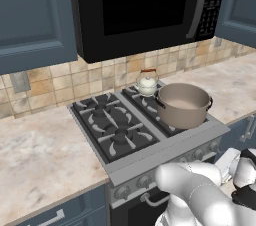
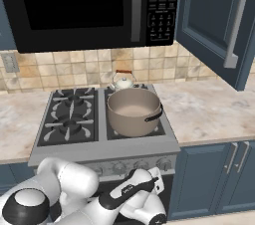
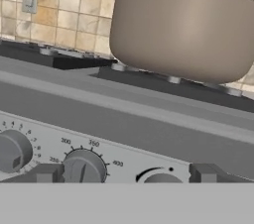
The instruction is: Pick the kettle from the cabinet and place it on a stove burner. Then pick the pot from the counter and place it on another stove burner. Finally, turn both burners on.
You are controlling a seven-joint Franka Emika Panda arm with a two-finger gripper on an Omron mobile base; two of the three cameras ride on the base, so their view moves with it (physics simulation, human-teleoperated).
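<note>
Gripper (image 3: 124, 178) jaws spread, empty, just before the silver knob panel (image 3: 84, 166); burners not yet lit, I judge. Pot (image 1: 183, 104) sits on the stove's (image 1: 120, 132) front right burner, kettle (image 1: 147, 83) on the rear right. Both placements complete.

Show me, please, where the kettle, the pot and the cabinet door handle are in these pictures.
kettle (image 1: 147, 84): left base view, on its rounded body.
pot (image 2: 133, 117): right base view, on its front wall.
cabinet door handle (image 2: 238, 25): right base view, midway along the bar.
</note>
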